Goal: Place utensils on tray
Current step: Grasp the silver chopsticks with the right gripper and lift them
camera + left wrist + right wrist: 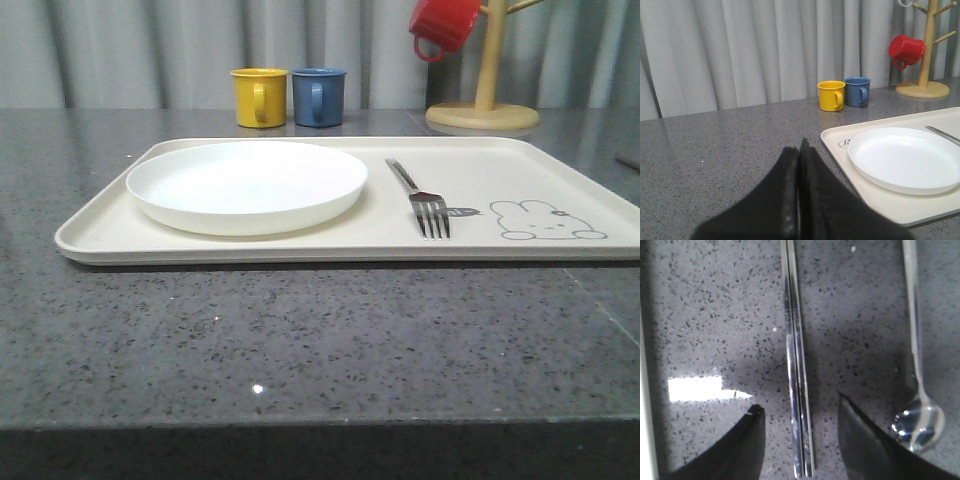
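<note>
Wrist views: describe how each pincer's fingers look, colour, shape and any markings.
The left pincer has matte black fingers that broaden toward the camera and taper to narrow tips, with no markings or cables visible. The right pincer also shows black fingers, smooth and curved, with a faint pale nick on one tip's edge. Nothing of the arms themselves shows.

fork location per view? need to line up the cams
Front view: the fork lies on the tray, right of the white plate, tines toward the camera, beside the rabbit drawing.
Left wrist view: a sliver of handle at the picture's right edge, past the plate.
Right wrist view: not the fork; chopsticks and spoon on the countertop.
Shared landmark: the white plate, front and left wrist views.
</note>
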Controlling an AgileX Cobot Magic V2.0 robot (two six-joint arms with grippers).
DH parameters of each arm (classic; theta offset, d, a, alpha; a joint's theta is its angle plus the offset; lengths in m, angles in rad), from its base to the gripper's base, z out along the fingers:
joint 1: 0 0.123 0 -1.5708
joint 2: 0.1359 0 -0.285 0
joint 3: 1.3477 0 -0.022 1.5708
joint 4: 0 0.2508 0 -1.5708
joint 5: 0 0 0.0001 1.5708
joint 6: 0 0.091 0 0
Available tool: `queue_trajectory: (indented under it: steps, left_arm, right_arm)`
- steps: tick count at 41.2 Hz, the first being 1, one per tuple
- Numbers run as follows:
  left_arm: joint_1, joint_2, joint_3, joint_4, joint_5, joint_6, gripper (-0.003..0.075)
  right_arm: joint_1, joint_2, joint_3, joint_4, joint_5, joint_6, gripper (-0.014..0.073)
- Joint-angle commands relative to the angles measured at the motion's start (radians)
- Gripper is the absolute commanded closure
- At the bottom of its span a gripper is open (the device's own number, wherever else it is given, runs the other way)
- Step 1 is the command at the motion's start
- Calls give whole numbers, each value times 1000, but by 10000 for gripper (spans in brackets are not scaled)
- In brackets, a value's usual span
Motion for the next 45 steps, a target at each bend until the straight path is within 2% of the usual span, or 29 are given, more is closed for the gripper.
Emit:
queue_trajectory:
  steps: [1,14,20,35,45]
  left_arm:
    - [0,13,-27,-11,-82,-11,739]
    - [0,13,-27,-11,-82,-11,739]
    - [0,13,-27,-11,-82,-11,739]
    - [0,13,-27,-11,-82,-11,739]
    - [0,13,-27,-11,-82,-11,739]
  right_arm:
    - [-6,-8,-22,3,-35,-23,227]
    - [-6,48,-21,4,-51,-24,229]
    - [-6,52,-21,4,-66,-24,309]
    - [-6,82,-21,4,-58,-24,321]
    - [-6,71,-22,2,-42,-24,580]
